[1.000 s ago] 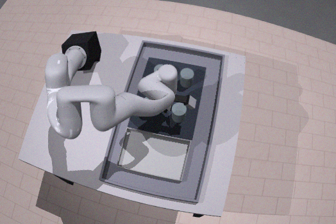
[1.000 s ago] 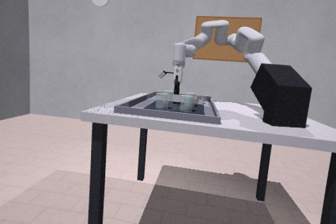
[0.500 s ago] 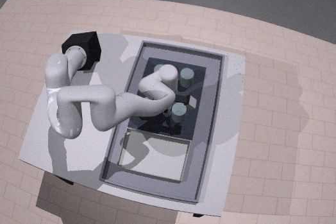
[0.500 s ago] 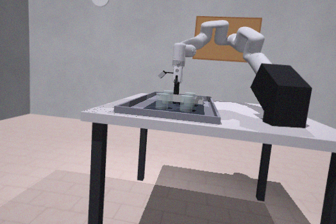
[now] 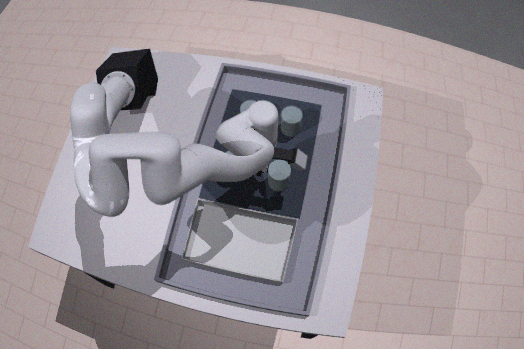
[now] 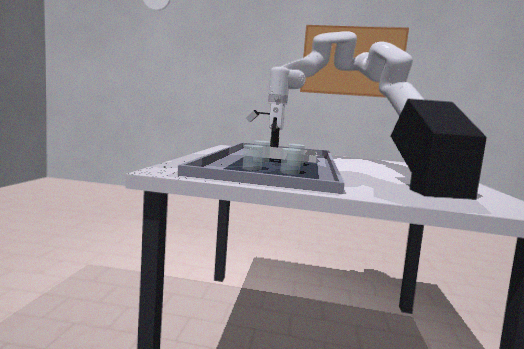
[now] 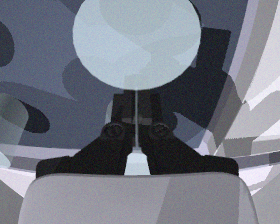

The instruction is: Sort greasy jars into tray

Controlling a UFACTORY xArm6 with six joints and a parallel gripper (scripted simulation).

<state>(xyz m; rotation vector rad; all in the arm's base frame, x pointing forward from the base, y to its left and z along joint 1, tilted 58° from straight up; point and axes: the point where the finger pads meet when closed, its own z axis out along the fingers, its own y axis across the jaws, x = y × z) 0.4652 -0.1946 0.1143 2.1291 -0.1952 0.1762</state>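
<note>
1. By the upper-left corner of the tabletop (image 5: 145, 227) (image 6: 370, 205), as the top view shows it, the black base (image 5: 142, 77) (image 6: 445, 165) is carrying the arm (image 5: 135, 145) (image 6: 335, 40) toward the right edge.
2. Nearer the lower edge, the tray (image 5: 250, 255) is waiting just beside the drying mat (image 5: 310, 125) (image 6: 235, 167).
3. The tool (image 5: 261, 173) (image 6: 274, 144) (image 7: 136, 91) is pointing down, closed on nothing, probably ready for a push test; contact I cannot tell.
4. All four jars are standing on the mat; two are sitting toward the upper edge. Beyond the tool, toward the right edge, the tray-side jar (image 5: 279, 172) (image 7: 136, 45) is standing mouth down.
5. Glass should be handling stiff and breakable, with grease making it slippery. A low, slow push should be limiting tipping; gripping belongs squarely round mid-wall.
</note>
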